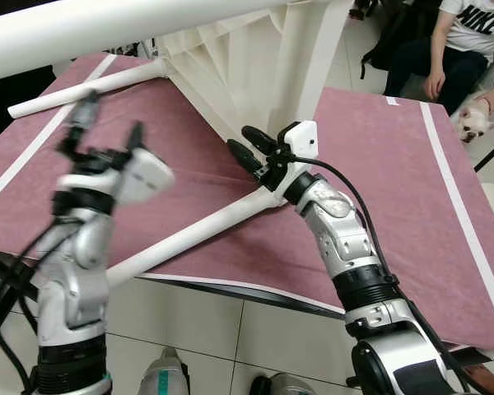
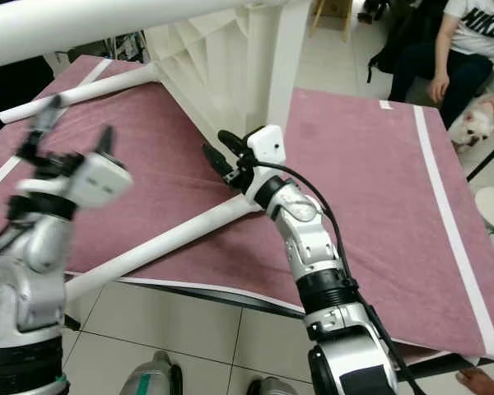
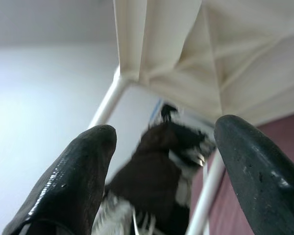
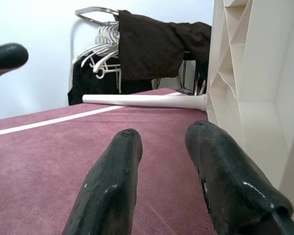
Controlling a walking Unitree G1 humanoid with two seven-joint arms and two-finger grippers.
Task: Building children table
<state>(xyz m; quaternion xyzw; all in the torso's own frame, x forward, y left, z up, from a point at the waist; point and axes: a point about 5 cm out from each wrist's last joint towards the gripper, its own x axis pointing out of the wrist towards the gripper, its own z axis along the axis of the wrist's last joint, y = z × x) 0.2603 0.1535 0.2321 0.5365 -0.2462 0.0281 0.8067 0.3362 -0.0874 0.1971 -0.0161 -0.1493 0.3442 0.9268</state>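
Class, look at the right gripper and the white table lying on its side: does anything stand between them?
Nothing visible does. The right gripper, fingers open, hovers over the maroon mat right beside the white table.

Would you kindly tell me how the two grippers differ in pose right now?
The left gripper is raised in the air and blurred; the right gripper is low over the maroon cloth, beside the white table. The left's fingers spread wider than the right's. Both are open, holding nothing.

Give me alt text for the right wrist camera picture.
The right hand, fingers open and empty, hovers low over a maroon cloth beside the white table's ribbed underside. One white table leg lies on the cloth ahead.
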